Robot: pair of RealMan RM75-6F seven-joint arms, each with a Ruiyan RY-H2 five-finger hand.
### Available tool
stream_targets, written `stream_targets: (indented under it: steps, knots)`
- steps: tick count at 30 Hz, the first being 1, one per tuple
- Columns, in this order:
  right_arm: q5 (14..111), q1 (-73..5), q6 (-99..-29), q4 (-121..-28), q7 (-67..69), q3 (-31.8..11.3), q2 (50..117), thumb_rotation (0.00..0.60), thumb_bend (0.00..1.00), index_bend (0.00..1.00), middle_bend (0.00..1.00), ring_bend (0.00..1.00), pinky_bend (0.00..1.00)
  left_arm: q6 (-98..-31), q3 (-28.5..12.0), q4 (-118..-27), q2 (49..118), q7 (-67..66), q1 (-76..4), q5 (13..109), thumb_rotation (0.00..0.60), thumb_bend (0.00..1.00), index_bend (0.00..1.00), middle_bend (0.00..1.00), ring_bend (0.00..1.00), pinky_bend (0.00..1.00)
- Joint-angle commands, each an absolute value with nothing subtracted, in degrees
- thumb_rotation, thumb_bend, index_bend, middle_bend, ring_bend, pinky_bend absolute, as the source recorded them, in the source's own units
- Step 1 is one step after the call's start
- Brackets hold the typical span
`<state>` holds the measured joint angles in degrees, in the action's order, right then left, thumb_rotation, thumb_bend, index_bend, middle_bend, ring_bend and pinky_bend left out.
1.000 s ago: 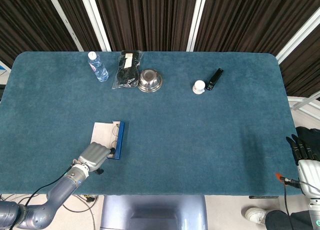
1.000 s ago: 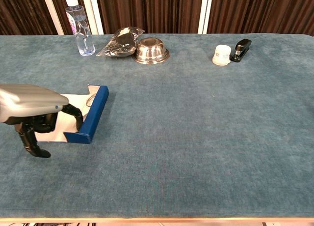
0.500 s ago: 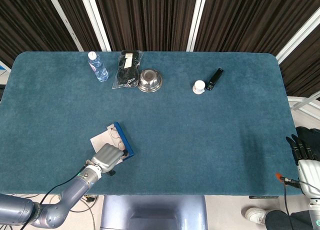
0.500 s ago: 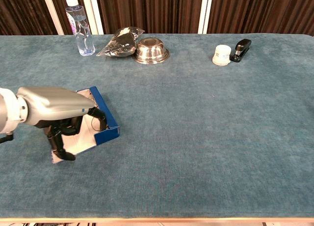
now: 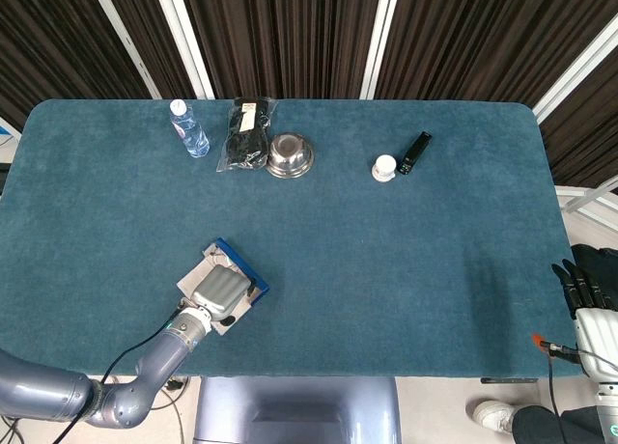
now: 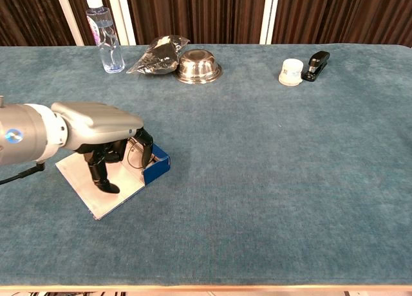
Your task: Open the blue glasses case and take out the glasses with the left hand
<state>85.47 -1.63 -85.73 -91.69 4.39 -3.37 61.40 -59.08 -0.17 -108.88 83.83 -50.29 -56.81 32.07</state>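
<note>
So over the last second the blue glasses case (image 6: 153, 169) got dragged and spun: it used to sit square with its blue wall running front to back, now it's turned diagonal and sits a bit further right and nearer the front edge of the counter (image 6: 270, 180). The left robot hand (image 6: 106, 145) came along with it and now hovers right over the case instead of off its near-left corner.

The case is open, pale lining showing, flat white lid panel sticking out toward the front left of the case. The glasses (image 6: 134, 156) are in there, just a thin wire rim peeking out from under the fingers (image 6: 102, 174), which are curled down into the tray with their tips on the lining. Can't tell if they've actually got hold of the glasses or are only touching.

Way behind the case along the back edge: a water bottle (image 6: 107, 38), a black bag (image 6: 156, 56), a steel bowl (image 6: 198, 65) turned upside down, then further right a small white jar (image 6: 291, 71) touching a black stapler (image 6: 317, 64).

Everything right of the case is bare blue felt, loads of room. The case itself is close to the front edge. The right robot hand (image 5: 591, 288) hangs off the counter's right end, dark fingers loosely apart, holding nothing.
</note>
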Motion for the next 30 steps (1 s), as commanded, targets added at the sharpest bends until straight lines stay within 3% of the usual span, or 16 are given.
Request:
stream_targets:
  steps: [1, 12, 30]
  knots:
    - [85.41, -1.63, -85.69, -91.7, 4.42, -3.38, 61.39, 0.6, 0.15, 0.0, 0.0, 0.0, 0.21, -59.59, -1.2, -108.71, 84.16, -48.82, -56.84, 31.89, 0.6, 0.19, 0.23, 0.98, 0.87, 0.88]
    - [85.51, -1.63, -85.71, -91.77, 4.28, -3.33, 61.38, 0.6, 0.15, 0.0, 0.0, 0.0, 0.21, -60.01, -3.04, -108.37, 80.48, -42.18, -54.98, 35.84, 0.6, 0.19, 0.22, 0.98, 0.87, 0.88]
    - [85.12, -1.71, -85.3, -91.99, 4.2, -3.35, 61.28, 0.6, 0.15, 0.0, 0.0, 0.0, 0.21, -57.15, -4.52, -97.73, 84.25, -44.4, -58.66, 28.38, 0.6, 0.19, 0.23, 0.98, 0.87, 0.88]
